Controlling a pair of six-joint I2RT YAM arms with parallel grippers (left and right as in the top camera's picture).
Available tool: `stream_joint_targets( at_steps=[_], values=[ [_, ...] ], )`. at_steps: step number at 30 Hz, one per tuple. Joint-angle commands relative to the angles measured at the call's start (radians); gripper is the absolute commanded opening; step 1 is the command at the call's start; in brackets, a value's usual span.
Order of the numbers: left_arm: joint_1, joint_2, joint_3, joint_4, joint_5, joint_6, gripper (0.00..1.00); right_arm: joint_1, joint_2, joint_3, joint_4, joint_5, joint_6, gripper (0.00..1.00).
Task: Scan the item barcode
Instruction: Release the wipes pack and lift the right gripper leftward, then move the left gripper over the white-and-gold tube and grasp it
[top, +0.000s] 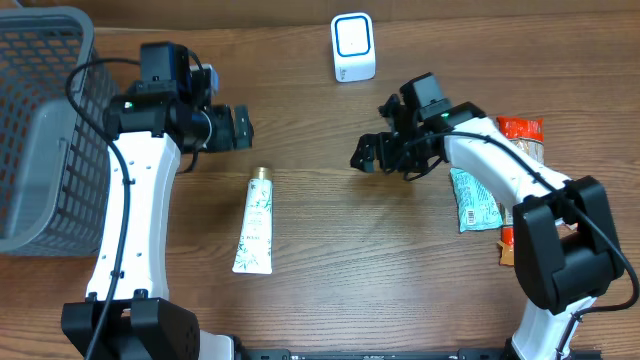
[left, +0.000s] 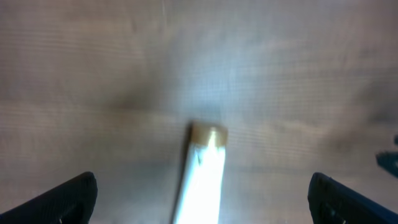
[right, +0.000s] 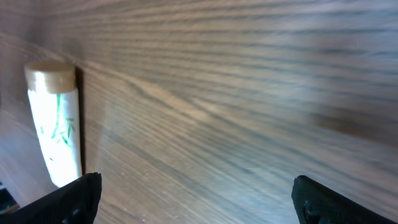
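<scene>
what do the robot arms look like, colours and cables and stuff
The two match. The left arm and right arm have smooth white link shells joined by black joint housings, on black bases. A thin black cable runs along each. The jaws are black, and a small green light glows near each wrist.

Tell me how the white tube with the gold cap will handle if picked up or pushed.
The tube lies flat and widens to a crimped end, so it probably won't roll far if nudged. Its body looks like soft plastic, likely denting under a squeeze; the gold cap seems the stiffer spot. Slim, so probably light.
</scene>
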Motion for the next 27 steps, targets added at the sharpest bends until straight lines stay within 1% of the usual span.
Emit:
stream_joint_targets(
  at_steps=[1,4,7,9,12,14,15,19,20,21,22,23,24,27],
  values=[
    [-0.013,0.021,-0.021,-0.068,0.030,0.015,1.00,0.023,-0.025,0.012,0.001,0.048,0.008,1.00],
    [-0.016,0.033,-0.116,-0.101,0.026,0.053,1.00,0.024,-0.025,0.012,0.005,0.056,0.008,1.00],
    [-0.016,0.040,-0.235,-0.058,0.031,0.095,0.97,0.022,-0.025,0.012,0.004,0.060,0.008,1.00],
    [-0.016,0.044,-0.328,0.031,0.035,0.104,0.96,0.022,-0.025,0.012,0.001,0.073,0.008,1.00],
    [-0.016,0.044,-0.446,0.171,0.038,0.149,0.95,0.022,-0.025,0.012,0.000,0.082,0.008,1.00],
    [-0.016,0.044,-0.511,0.262,0.039,0.168,0.98,0.022,-0.025,0.012,0.000,0.082,0.008,1.00],
    [-0.016,0.044,-0.539,0.304,0.042,0.171,1.00,0.022,-0.025,0.012,0.001,0.082,0.008,1.00],
    [-0.016,0.044,-0.617,0.444,0.093,0.171,0.99,0.022,-0.025,0.012,0.001,0.082,0.008,1.00],
    [-0.016,0.044,-0.633,0.475,0.100,0.171,0.94,0.022,-0.025,0.012,0.000,0.082,0.008,1.00],
    [-0.016,0.044,-0.646,0.497,0.104,0.170,0.81,0.022,-0.025,0.012,0.000,0.082,0.008,1.00],
    [-0.016,0.044,-0.661,0.521,0.109,0.170,0.71,0.022,-0.025,0.012,0.000,0.082,0.008,1.00],
    [-0.016,0.044,-0.674,0.538,0.110,0.170,0.64,0.022,-0.025,0.012,0.000,0.082,0.008,1.00],
    [-0.016,0.044,-0.687,0.551,0.109,0.170,0.62,0.022,-0.025,0.012,0.000,0.082,0.008,1.00],
    [-0.016,0.044,-0.711,0.572,0.109,0.170,0.61,0.022,-0.025,0.012,0.001,0.082,0.008,1.00]
  ],
)
